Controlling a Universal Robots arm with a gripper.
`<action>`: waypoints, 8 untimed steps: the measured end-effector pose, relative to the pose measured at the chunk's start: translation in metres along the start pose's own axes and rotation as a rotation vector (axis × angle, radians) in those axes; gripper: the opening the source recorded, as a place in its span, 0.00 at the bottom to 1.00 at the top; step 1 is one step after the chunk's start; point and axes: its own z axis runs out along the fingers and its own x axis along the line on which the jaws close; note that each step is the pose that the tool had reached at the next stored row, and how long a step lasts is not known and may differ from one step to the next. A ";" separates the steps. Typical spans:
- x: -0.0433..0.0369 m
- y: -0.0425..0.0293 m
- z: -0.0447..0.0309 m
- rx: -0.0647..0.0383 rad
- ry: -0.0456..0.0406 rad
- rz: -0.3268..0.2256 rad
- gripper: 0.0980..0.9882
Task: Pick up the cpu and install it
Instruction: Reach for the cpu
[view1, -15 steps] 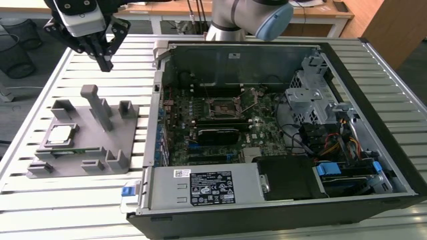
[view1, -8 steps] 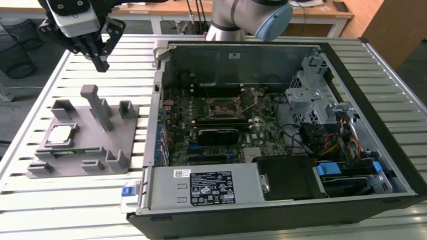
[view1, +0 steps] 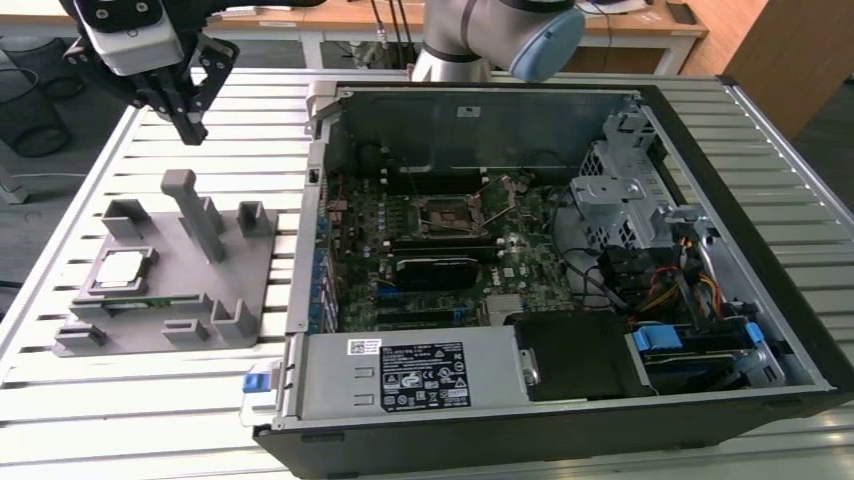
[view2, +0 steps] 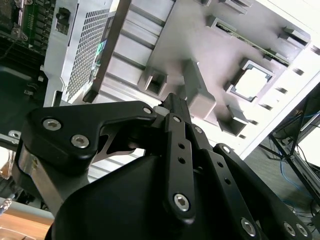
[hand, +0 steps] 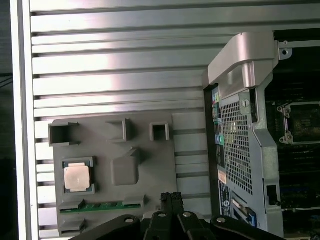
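Exterior view: gripper (view1: 191, 130) aloft over the slatted table (view1: 267, 110), tips pointing down, fingers drawn together, clamped on nothing. Touching no object.

Below the gripper and well apart from its tips: grey fixture tray (view1: 227, 290), flat on the slats. Seated in a square pocket of that tray, at the end farther from the gripper: the cpu (view1: 123, 268), silver top facing up, lying level, uncovered. Between gripper and cpu, several upright grey posts of the tray.

To the gripper's side, toward the exterior view's right: open computer case (view1: 694, 130), lying on the table just beside the tray. Inside it, the motherboard with its cpu socket (view1: 447, 215), metal frame around a dark square, well apart from the gripper.

In the first wrist view: closed tips of the gripper (hand: 170, 196) over the tray's near edge, the cpu (hand: 77, 177) in its pocket off to one side of them, a green strip (hand: 102, 206) slotted just beside the pocket.

In the second wrist view: same cpu (view2: 252, 82) beyond the closed tips, still in its pocket.
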 end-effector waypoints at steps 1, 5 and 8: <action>0.0015 -0.0001 0.0001 0.000 0.0000 0.000 0.01; 0.0080 -0.0006 0.0002 0.000 0.0000 0.000 0.01; 0.0129 -0.0010 0.0003 0.000 0.0000 0.000 0.01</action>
